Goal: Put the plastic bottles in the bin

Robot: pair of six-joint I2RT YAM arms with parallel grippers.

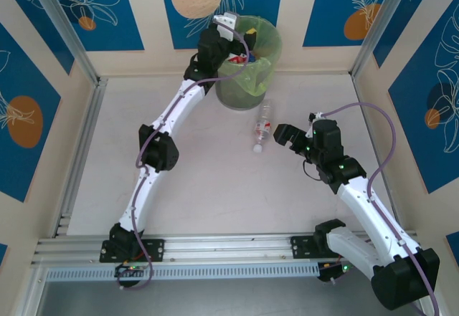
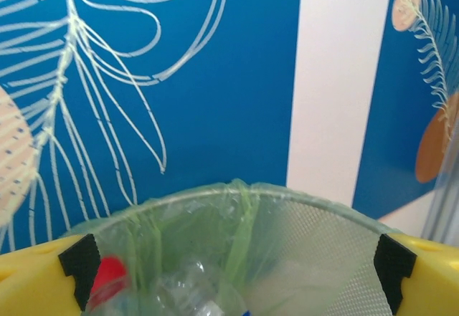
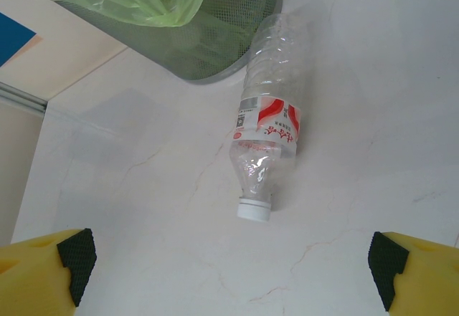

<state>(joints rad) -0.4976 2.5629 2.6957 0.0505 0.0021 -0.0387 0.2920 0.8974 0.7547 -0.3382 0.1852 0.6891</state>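
- The left claw (image 2: pixel 237 273) is spread wide with nothing between its pads, and it's still moving over the mouth of the bin (image 1: pixel 269 33).
- Under it, inside the green liner bag (image 2: pixel 247 219), a red cap (image 2: pixel 107 276) and some clear bottles (image 2: pixel 190 287) can be made out. So a good chunk of the job looks done, though a proper count can't be made through the bag.
- The right claw (image 3: pixel 231 262) is opened wide too, empty, and pointed down at the worktop (image 3: pixel 143 208).
- One water bottle (image 3: pixel 267 133) is left out: clear, with a red-and-white label and a white cap (image 3: pixel 254 211), lying on its side on the worktop.
- Seen from the right wrist, it lies just ahead of that claw, roughly centred between the two pads and untouched by either.
- Its cap end is turned toward the claw, and its base end sits right by the bin's mesh wall.
- No other loose bottle can be spotted on the worktop, so what's probably left is one pick and one drop.
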